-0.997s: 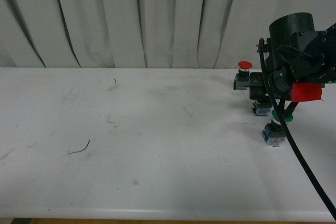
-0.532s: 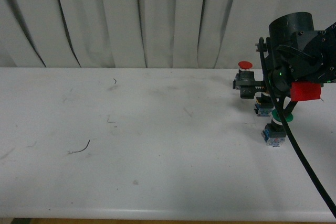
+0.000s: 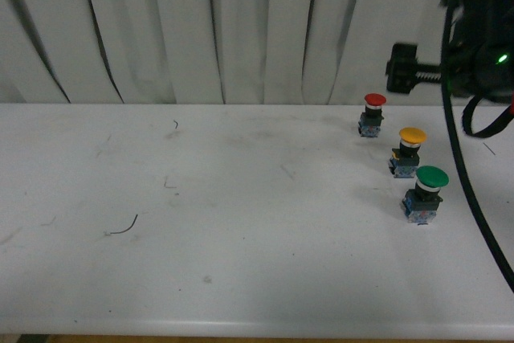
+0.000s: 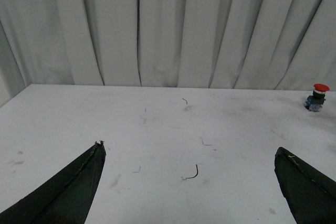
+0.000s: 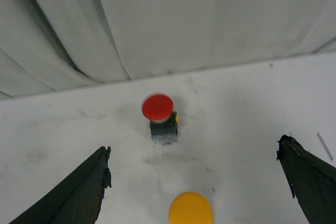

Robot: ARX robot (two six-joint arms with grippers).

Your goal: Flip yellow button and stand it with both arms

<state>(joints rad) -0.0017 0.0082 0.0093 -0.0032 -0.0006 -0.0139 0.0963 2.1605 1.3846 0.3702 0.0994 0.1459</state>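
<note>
The yellow button [image 3: 412,137] stands upright on the white table [image 3: 241,198], cap up, between a red-capped button [image 3: 374,102] and a green-capped button [image 3: 431,177]. My right gripper [image 3: 400,68] is open and empty, high above the buttons at the right. In the right wrist view its fingers [image 5: 79,192] are spread wide, with the yellow cap [image 5: 190,209] and the red button [image 5: 158,109] below, between them. My left gripper [image 4: 191,150] is open and empty over the table's left part. It does not show in the front view.
White curtains [image 3: 201,30] hang behind the table. A short dark wire scrap [image 3: 124,226] lies at the left, also in the left wrist view [image 4: 192,173]. The red button shows far off in the left wrist view [image 4: 317,96]. The right arm's cable [image 3: 474,198] hangs over the right edge.
My right gripper has lifted up and away from the buttons. The yellow button, hidden behind the arm before, now stands in full view.
</note>
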